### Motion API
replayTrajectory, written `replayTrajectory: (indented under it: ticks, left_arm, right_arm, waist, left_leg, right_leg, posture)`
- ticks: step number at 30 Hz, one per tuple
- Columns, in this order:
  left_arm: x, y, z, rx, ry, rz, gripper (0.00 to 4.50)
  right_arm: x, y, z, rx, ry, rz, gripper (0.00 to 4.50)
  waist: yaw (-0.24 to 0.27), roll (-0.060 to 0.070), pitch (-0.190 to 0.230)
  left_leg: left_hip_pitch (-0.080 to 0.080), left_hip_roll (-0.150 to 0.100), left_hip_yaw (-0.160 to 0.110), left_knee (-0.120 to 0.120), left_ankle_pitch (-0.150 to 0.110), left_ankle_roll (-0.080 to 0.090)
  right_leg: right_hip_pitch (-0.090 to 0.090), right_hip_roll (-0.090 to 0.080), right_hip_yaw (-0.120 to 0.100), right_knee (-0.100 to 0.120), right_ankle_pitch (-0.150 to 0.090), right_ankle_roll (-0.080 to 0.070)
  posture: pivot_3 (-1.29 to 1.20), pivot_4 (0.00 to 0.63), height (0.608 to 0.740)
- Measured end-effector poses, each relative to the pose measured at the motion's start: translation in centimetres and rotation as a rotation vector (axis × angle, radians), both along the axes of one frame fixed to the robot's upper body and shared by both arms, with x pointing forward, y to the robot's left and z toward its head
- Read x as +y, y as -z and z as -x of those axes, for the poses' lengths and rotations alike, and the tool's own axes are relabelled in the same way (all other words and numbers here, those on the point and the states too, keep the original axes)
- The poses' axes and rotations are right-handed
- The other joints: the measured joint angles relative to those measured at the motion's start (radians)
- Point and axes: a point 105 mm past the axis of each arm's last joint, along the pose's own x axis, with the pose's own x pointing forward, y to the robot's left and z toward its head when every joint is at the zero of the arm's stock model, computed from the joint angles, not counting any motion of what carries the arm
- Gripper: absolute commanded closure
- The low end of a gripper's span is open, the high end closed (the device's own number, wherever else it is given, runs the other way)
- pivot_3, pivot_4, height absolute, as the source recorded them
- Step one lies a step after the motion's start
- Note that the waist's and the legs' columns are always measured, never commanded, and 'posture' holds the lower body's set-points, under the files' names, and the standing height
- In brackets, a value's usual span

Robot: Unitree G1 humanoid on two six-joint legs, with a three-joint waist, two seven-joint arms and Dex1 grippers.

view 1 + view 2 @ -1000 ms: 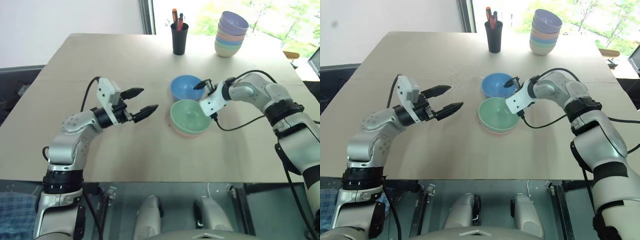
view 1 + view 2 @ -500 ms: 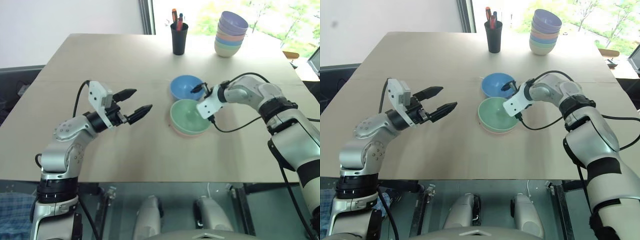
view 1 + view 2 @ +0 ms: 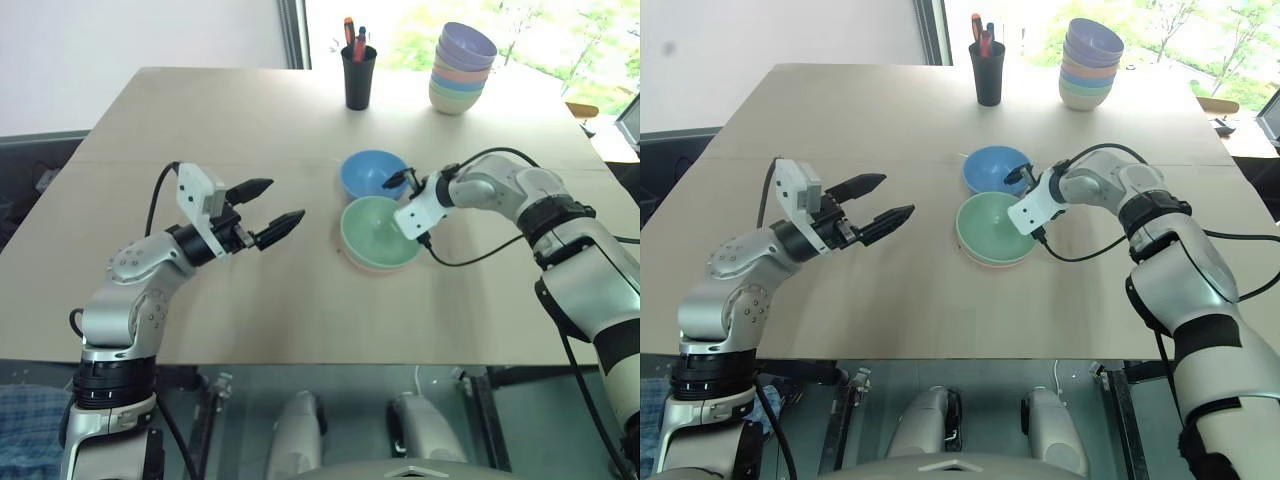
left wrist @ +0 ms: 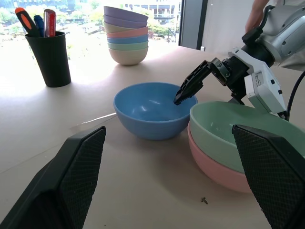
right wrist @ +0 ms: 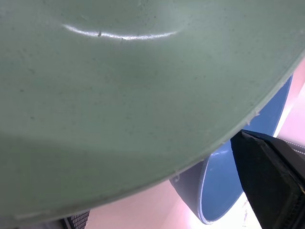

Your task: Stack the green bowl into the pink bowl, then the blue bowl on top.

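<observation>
Sitting nested in the pink bowl (image 4: 217, 168), the green bowl (image 3: 378, 231) lay just right of the frame's centre in the left eye view, so step 1 of 2 looked done. The blue bowl (image 3: 372, 174) stood on the desk (image 3: 200, 120) just above and slightly left of that pair, close beside it and not yet lifted, so its stacking on top was what remained.

The right gripper (image 3: 400, 177) reached in from the right, its jaws spread wide, with 1 fingertip over the blue bowl's right rim, seemingly dipped inside; whether it touched the rim I could not tell. Nothing was gripped. The left gripper (image 3: 264, 209) hovered at centre left, well apart from the bowls, jaws wide and empty.

Farther up the frame stood a black pen cup (image 3: 359, 76) and, at upper right, a pastel bowl tower (image 3: 462, 70).
</observation>
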Motion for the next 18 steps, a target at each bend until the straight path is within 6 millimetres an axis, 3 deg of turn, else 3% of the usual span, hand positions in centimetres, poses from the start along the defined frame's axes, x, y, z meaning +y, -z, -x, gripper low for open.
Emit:
replayTrajectory:
  ticks: [1,2,4,6,7,8,14,18]
  left_arm:
    - [-0.01,0.00,0.00,-0.001,0.000,0.000,0.00]
    - [-0.02,0.00,0.00,-0.001,0.001,-0.001,0.00]
    - [-0.04,0.01,0.01,-0.001,0.002,-0.001,0.00]
    - [-0.05,0.01,0.02,-0.001,0.004,-0.001,0.00]
    - [-0.06,0.02,0.03,-0.001,0.004,-0.002,0.00]
    - [-0.06,0.02,0.03,-0.001,0.005,-0.002,0.00]
    - [-0.09,0.04,0.03,-0.001,0.007,-0.004,0.00]
    - [-0.11,0.04,0.03,-0.003,0.007,-0.006,0.00]
  right_arm:
    - [-0.03,0.01,-0.01,0.001,0.002,0.001,0.09]
    - [-0.04,0.02,-0.02,0.001,0.003,0.002,0.48]
    - [-0.04,0.02,-0.01,0.001,0.002,0.002,0.75]
    - [-0.04,0.02,0.00,0.001,0.001,0.002,1.59]
    - [-0.05,0.01,0.00,0.001,0.001,0.002,1.78]
    - [-0.06,0.01,0.00,0.001,0.001,0.002,2.37]
    - [-0.11,-0.01,-0.01,0.001,0.002,0.002,4.47]
    - [-0.22,-0.07,-0.03,-0.001,0.004,0.002,4.47]
  waist:
    - [0.000,0.000,0.000]
    - [0.000,0.000,0.000]
    - [0.000,0.000,0.000]
    - [0.000,0.000,0.000]
    - [0.000,0.000,0.000]
    - [0.000,0.000,0.000]
    - [0.000,0.000,0.000]
    - [0.000,0.000,0.000]
  left_leg:
    - [0.000,0.000,0.000,0.000,0.000,0.000]
    - [0.000,0.000,0.000,0.000,0.000,0.000]
    - [0.000,0.000,0.000,0.000,0.000,0.000]
    - [0.000,0.000,0.000,0.000,0.000,0.000]
    - [0.000,0.000,0.000,0.000,0.000,0.000]
    - [0.000,0.000,0.000,0.000,0.000,0.000]
    - [0.000,0.000,0.000,0.000,0.000,0.000]
    - [0.000,0.000,0.000,0.000,0.000,0.000]
  right_leg:
    - [0.000,0.000,0.000,0.000,0.000,0.000]
    - [0.000,0.000,0.000,0.000,0.000,0.000]
    - [0.000,0.000,0.000,0.000,0.000,0.000]
    - [0.000,0.000,0.000,0.000,0.000,0.000]
    - [0.000,0.000,0.000,0.000,0.000,0.000]
    - [0.000,0.000,0.000,0.000,0.000,0.000]
    - [0.000,0.000,0.000,0.000,0.000,0.000]
    - [0.000,0.000,0.000,0.000,0.000,0.000]
  posture:
    - [0.00,0.150,0.740]
    - [0.00,0.150,0.740]
    - [0.00,0.150,0.740]
    - [0.00,0.150,0.740]
    - [0.00,0.150,0.740]
    - [0.00,0.150,0.740]
    - [0.00,0.150,0.740]
    - [0.00,0.150,0.740]
